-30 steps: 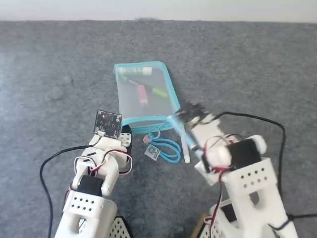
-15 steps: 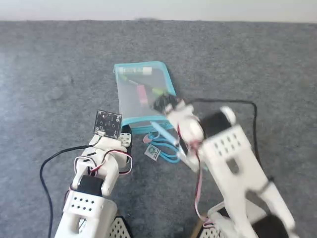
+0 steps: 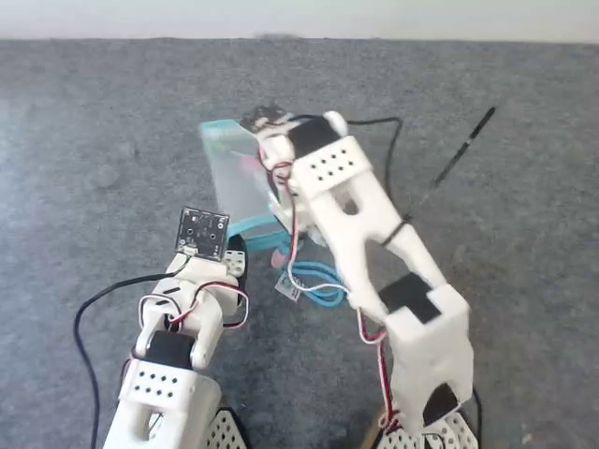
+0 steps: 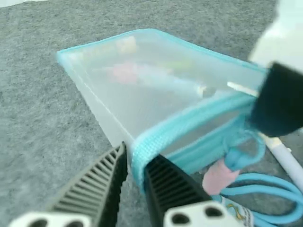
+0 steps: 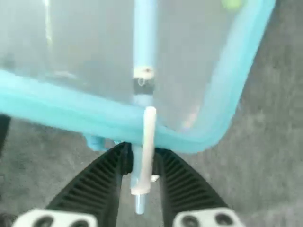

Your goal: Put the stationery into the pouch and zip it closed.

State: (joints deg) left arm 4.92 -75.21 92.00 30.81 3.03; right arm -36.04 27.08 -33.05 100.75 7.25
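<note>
1. The pouch [image 3: 232,178] is clear with a teal zip rim. It stands tilted up off the bench [image 3: 94,122], in front of both arms.
2. Through its wall, blurred pink [image 4: 125,73] and green [image 4: 184,64] pieces show inside.
3. The left hand [image 4: 136,158] is closed on the teal rim at the pouch's near corner. In the high view this hand [image 3: 241,253] is at the pouch's lower edge.
4. The right hand [image 5: 142,153] is clamped on a blue pen [image 5: 144,90] with a white clip, right at the pouch's rim.
5. The pen crosses the teal rim and its front part shows behind the clear wall. It seems to be inside, though I cannot tell for sure.
6. The right arm [image 3: 346,196] stretches over the pouch from the near side and hides the pouch's right half in the high view.
7. A pink pull [image 4: 218,177] hangs at the zip end, just beside the left hand.
8. A blue cord [image 3: 314,281] with a small tag [image 3: 287,288] lies looped on the bench below the pouch, partly under the right arm.
9. A white pen [image 4: 284,153] lies on the bench by the cord.
10. A thin black piece of the right arm's cabling sticks out, off to the right of the pouch.
</note>
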